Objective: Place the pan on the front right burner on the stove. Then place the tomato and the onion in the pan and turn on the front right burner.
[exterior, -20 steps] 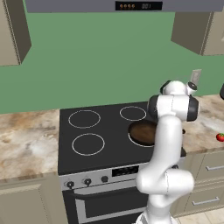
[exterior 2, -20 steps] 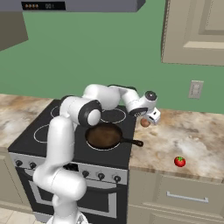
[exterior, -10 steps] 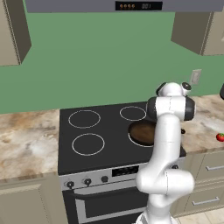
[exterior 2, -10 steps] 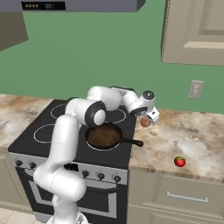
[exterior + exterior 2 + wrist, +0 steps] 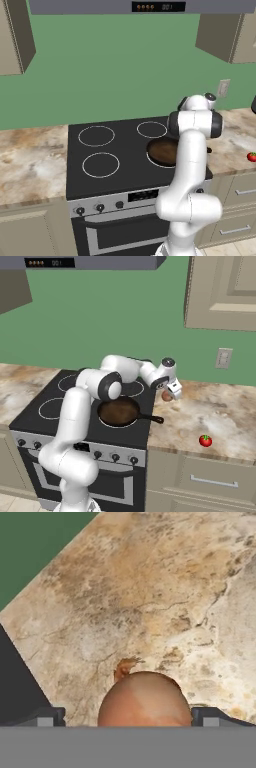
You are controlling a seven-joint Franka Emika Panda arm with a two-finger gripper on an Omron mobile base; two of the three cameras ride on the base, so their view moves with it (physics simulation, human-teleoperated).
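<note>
The dark pan (image 5: 119, 411) (image 5: 161, 150) sits on the front right burner (image 5: 116, 426) of the black stove (image 5: 45, 406), with its handle pointing right. On the counter just right of the stove lies the pale tan onion (image 5: 166, 397) (image 5: 145, 699). My gripper (image 5: 170, 390) (image 5: 129, 717) is low over it and open. In the hand view one dark fingertip (image 5: 47, 716) stands on each side of the onion, apart from it. The red tomato (image 5: 205, 440) (image 5: 251, 156) lies further right, near the counter's front edge.
The marbled counter (image 5: 225, 416) runs to the right of the stove, with a wall outlet (image 5: 223, 358) above it. Black knobs (image 5: 115, 457) line the stove's front panel. An upper cabinet (image 5: 225, 291) hangs at the right.
The arm's elbow has swung a little while the hand stays over the onion. The jaws remain open; pan, onion and tomato have not moved.
</note>
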